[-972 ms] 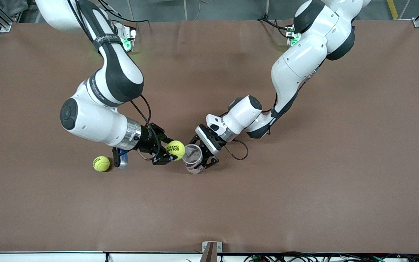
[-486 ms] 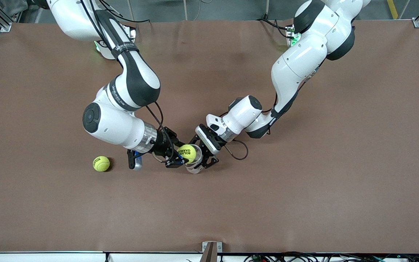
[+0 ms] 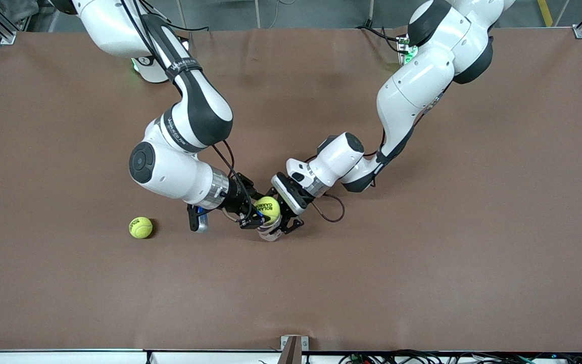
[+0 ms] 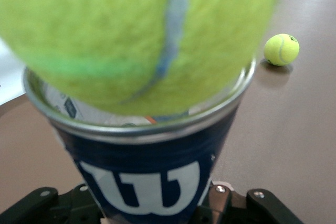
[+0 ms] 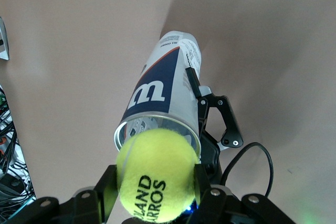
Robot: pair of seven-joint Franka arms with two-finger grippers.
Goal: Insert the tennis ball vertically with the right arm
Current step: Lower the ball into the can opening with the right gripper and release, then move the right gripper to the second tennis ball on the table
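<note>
The front view looks down from high across the table point(image 3: 422, 283), facing both arms. Each wrist view sits very close (almost touching) to the tennis ball point(image 4: 136, 35) and can point(image 5: 163, 93), which all three share.

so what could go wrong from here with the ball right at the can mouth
1. The tennis ball held by the right gripper looks nearly as wide as the can opening; slightly off centre, it may catch the rim and jam.
2. The left gripper holds the can low on its body, so a downward push could tilt or slip it.
3. The right gripper's fingers flank the ball and may strike the rim before release.
</note>
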